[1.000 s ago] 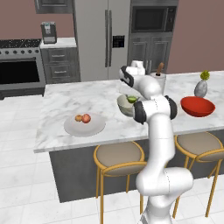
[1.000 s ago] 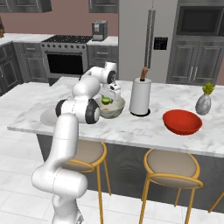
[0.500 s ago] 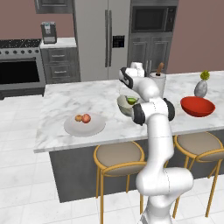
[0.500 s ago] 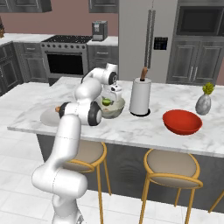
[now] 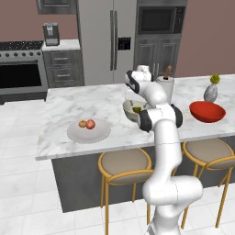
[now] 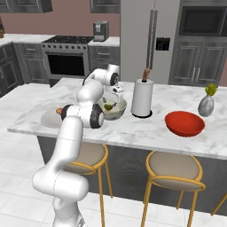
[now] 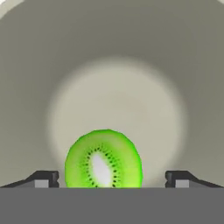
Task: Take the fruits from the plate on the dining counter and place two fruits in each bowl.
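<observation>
The arm reaches over the marble dining counter (image 5: 69, 103) with its gripper (image 7: 112, 178) down inside the beige-grey bowl (image 6: 116, 109). The fingers (image 7: 43, 178) stand spread wide, released, with a green kiwi half (image 7: 103, 159) lying between them on the bowl's floor, touching neither tip. Off to the left on the counter sits the pale grey plate (image 5: 77, 135), holding an orange-brown fruit (image 5: 82, 124) and a reddish fruit (image 5: 91, 124) side by side. The red bowl (image 5: 207, 111) stands well apart on the right, beyond the paper towel roll (image 6: 142, 98).
</observation>
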